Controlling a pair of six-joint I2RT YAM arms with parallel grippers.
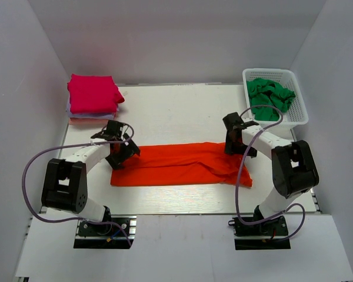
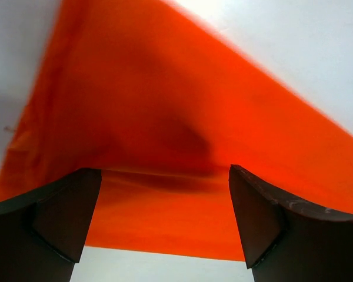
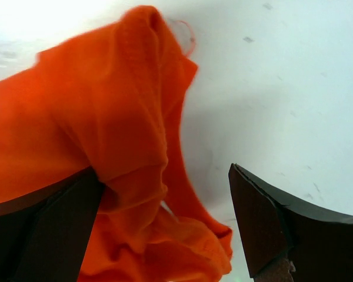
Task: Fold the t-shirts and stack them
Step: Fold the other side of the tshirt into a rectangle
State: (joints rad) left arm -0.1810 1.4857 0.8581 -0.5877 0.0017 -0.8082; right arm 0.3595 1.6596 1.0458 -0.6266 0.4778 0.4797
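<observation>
The orange-red t-shirt (image 1: 176, 164) lies folded into a long strip across the middle of the table. My left gripper (image 1: 122, 151) is open right over its left end; the flat cloth (image 2: 165, 117) fills the left wrist view between the fingers (image 2: 59, 217). My right gripper (image 1: 234, 147) is open over the strip's right end, where the cloth (image 3: 106, 117) is bunched and wrinkled between the spread fingers (image 3: 270, 223). A magenta shirt (image 1: 93, 94) tops a folded stack with pale lilac and pink layers at the back left. Green shirts (image 1: 270, 98) lie crumpled in a basket.
A white plastic basket (image 1: 299, 114) stands at the back right. White walls close the table on three sides. Purple cables loop from both arms near the front edge.
</observation>
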